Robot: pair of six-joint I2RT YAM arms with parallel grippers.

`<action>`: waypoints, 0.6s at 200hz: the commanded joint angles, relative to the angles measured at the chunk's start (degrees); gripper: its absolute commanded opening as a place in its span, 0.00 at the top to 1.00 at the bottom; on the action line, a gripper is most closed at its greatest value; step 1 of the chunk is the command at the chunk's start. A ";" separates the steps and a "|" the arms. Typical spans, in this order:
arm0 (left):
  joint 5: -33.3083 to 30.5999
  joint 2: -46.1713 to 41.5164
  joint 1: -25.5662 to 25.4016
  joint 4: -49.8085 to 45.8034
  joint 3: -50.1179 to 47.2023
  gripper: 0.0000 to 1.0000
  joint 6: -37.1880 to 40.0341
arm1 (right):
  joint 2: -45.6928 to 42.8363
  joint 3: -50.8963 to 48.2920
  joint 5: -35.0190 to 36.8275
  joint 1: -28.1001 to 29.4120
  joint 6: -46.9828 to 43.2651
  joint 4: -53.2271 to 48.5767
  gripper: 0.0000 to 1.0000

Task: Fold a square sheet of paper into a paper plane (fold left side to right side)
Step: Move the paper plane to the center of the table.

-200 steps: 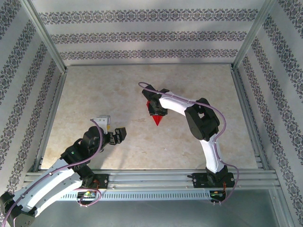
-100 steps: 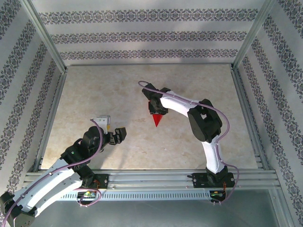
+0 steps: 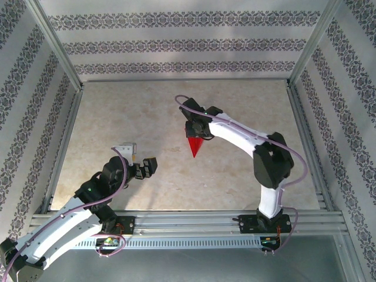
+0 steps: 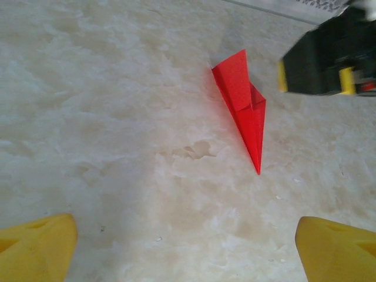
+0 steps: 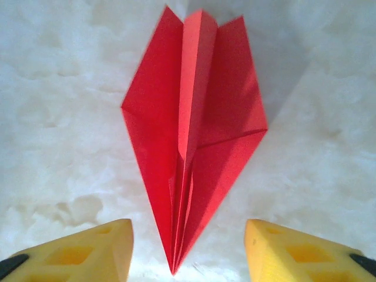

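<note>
One slim pointed red paper plane (image 3: 194, 148) lies at the centre of the table (image 3: 117, 117), its tail hidden from above by the released right gripper (image 3: 196, 135). The left gripper (image 4: 188, 249) likewise gapes empty.

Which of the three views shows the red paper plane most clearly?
The right wrist view: the paper plane appears large, with its centre crease, both wings and pointed nose sharp. The left wrist view shows it smaller and at an angle. The top view shows a tiny red triangle on the table.
</note>
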 commanded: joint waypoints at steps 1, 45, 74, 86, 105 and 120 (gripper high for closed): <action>-3.32 0.89 1.79 -0.83 1.67 0.00 0.12 | -9.23 -3.20 4.96 0.33 -2.97 -1.45 0.39; 0.05 5.38 7.81 2.77 2.22 0.00 4.35 | -28.32 -17.45 8.92 -3.07 -6.57 1.66 0.25; 4.13 8.31 14.51 5.22 2.97 0.00 5.70 | -40.56 -27.81 6.45 -9.72 -7.87 5.18 0.20; 5.57 9.14 17.08 6.25 3.11 0.00 6.34 | -45.15 -32.16 4.54 -13.53 -8.07 7.18 0.19; 7.80 10.62 21.12 6.91 3.73 0.00 7.50 | -51.64 -38.64 0.73 -19.80 -9.72 10.95 0.15; 9.12 11.70 24.15 6.69 4.54 0.00 8.56 | -55.92 -43.16 -0.23 -23.97 -11.31 13.80 0.07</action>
